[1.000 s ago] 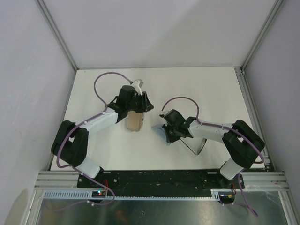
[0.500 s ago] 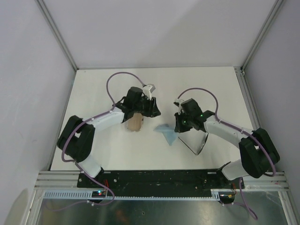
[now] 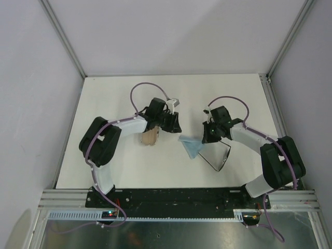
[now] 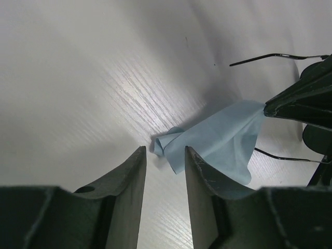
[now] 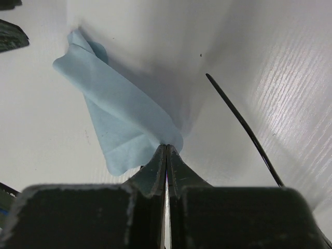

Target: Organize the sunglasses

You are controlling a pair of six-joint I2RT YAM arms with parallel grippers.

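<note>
On the white counter (image 3: 104, 161), right of centre, the sunglasses (image 3: 221, 163) lie just to the near side of the right pincer (image 3: 207, 139), partly under that arm & not touching its tips. In the right wrist view we see one black temple (image 5: 244, 129) running past the tips on the right, apart from them.

The right pincer is closed tight on a corner of the light blue cloth (image 3: 191, 146), w/ the rest hanging creased toward the left. The left pincer (image 3: 174, 124) hovers opposite, fingers (image 4: 129, 181) parted by a narrow gap w/ nothing between them. The cloth's rolled tip (image 4: 166, 142) sits just beyond that gap. A beige case (image 3: 150, 137) lies under the left arm.

Vs 1 s ago, we see the right pincer & cloth have shifted right, toward the glasses, and the left pincer has followed, clearing the case. The glasses haven't moved.
</note>
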